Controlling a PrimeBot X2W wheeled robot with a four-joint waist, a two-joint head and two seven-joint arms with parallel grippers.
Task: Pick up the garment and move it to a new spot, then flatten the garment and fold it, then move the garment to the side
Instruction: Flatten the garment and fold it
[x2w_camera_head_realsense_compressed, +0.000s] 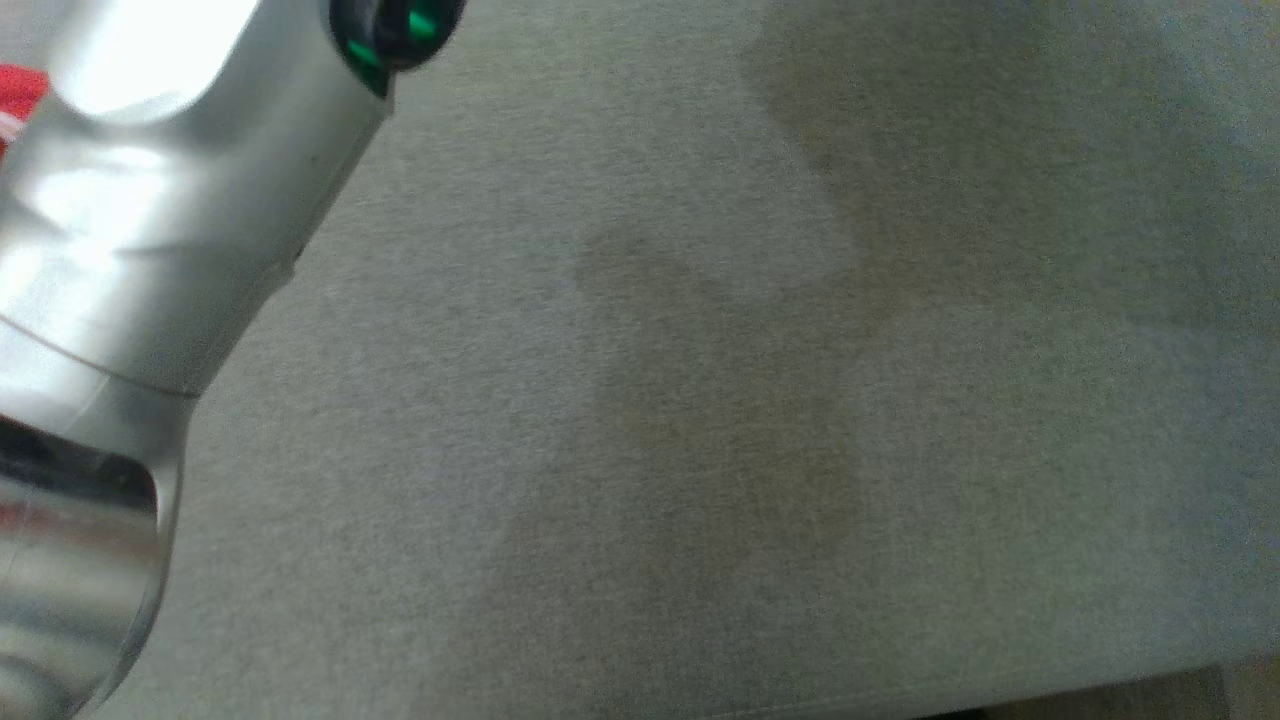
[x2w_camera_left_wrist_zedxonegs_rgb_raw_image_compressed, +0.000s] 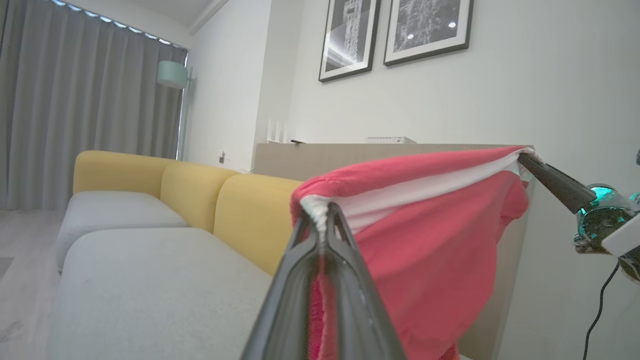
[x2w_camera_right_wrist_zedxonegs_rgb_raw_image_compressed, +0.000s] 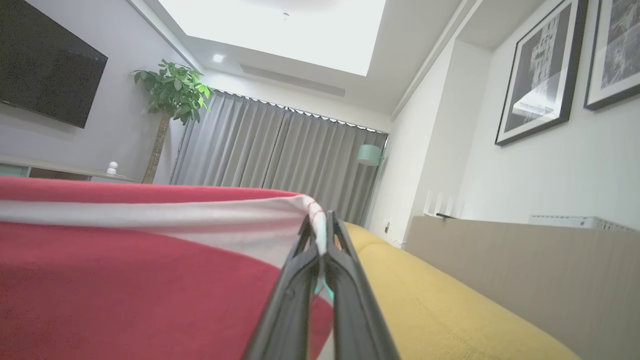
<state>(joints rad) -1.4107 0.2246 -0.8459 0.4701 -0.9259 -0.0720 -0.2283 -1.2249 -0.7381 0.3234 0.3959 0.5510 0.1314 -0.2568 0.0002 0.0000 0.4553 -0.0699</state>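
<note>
One red garment (x2w_camera_left_wrist_zedxonegs_rgb_raw_image_compressed: 430, 240) with a white band hangs stretched in the air between both arms, near the yellow-backed sofa (x2w_camera_left_wrist_zedxonegs_rgb_raw_image_compressed: 150, 280); the left jaws are pinched tight on one end of the band, the right jaws on the other; two framed pictures (x2w_camera_left_wrist_zedxonegs_rgb_raw_image_compressed: 350, 37) hang behind.

Left of my left gripper (x2w_camera_left_wrist_zedxonegs_rgb_raw_image_compressed: 325, 212) I see a sofa (x2w_camera_left_wrist_zedxonegs_rgb_raw_image_compressed: 150, 280) with grey seats and yellow backs, grey curtains (x2w_camera_left_wrist_zedxonegs_rgb_raw_image_compressed: 75, 110) and a lamp (x2w_camera_left_wrist_zedxonegs_rgb_raw_image_compressed: 172, 74) beyond it, two framed prints (x2w_camera_left_wrist_zedxonegs_rgb_raw_image_compressed: 350, 40) on the white wall (x2w_camera_left_wrist_zedxonegs_rgb_raw_image_compressed: 500, 100) above the gripper, and pale wood floor (x2w_camera_left_wrist_zedxonegs_rgb_raw_image_compressed: 25, 250) far left.
</note>
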